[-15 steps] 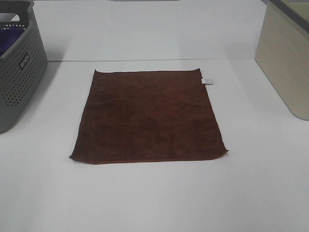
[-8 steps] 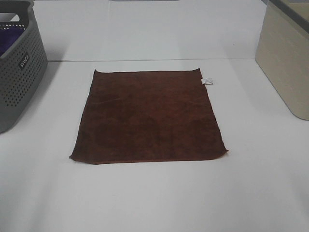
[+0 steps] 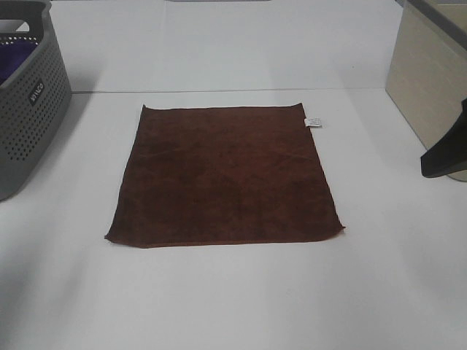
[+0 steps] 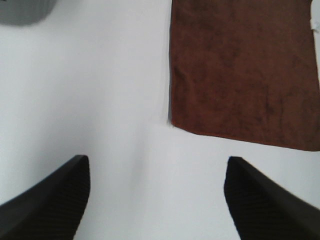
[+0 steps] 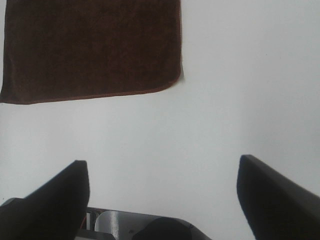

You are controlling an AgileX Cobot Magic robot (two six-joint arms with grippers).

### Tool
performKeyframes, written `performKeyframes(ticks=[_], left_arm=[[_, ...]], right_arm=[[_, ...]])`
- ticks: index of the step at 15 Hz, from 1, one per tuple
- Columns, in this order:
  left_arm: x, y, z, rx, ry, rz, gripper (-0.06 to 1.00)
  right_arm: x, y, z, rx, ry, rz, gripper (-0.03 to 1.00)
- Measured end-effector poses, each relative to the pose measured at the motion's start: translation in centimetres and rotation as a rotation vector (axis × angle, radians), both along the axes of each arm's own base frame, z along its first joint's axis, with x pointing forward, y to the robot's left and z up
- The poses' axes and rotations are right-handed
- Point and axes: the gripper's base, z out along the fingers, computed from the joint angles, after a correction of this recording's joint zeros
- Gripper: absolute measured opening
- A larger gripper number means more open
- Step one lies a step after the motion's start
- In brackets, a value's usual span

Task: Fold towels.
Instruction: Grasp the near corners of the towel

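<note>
A dark brown towel (image 3: 226, 175) lies flat and unfolded in the middle of the white table, with a small white label (image 3: 312, 121) at its far right corner. It also shows in the left wrist view (image 4: 245, 70) and the right wrist view (image 5: 90, 47). My left gripper (image 4: 155, 200) is open and empty over bare table, short of the towel's near left corner. My right gripper (image 5: 162, 200) is open and empty over bare table, short of the towel's near right corner. A black part of the right arm (image 3: 446, 154) shows at the right edge of the exterior view.
A grey perforated basket (image 3: 29, 102) with purple cloth inside stands at the far left. A beige box (image 3: 430, 80) stands at the far right. A table seam (image 3: 219, 90) runs behind the towel.
The right arm has come into the exterior view at the right edge. The towel has not moved.
</note>
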Motion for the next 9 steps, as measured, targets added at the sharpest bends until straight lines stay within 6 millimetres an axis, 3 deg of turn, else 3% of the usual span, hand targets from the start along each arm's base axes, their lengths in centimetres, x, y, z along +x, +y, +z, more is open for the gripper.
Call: performKeyframes(ticks=[5, 7, 9], left_arm=[[4.0, -0.5, -5.6, -0.086, 0.203, -0.033, 0.71], [5.0, -0.8, -7.3, -0.126, 0.243, -0.045, 0.71], [7.3, -1.2, -8.6, -0.174, 0.287, -0.099, 0.71]], right_arm=[[4.0, 0.2, -2.5, 0.028, 0.061, -0.003, 0.76], [5.6, 0.3, -4.2, 0.040, 0.122, 0.024, 0.76], [8.1, 0.5, -6.8, 0.066, 0.206, 0.076, 0.76]])
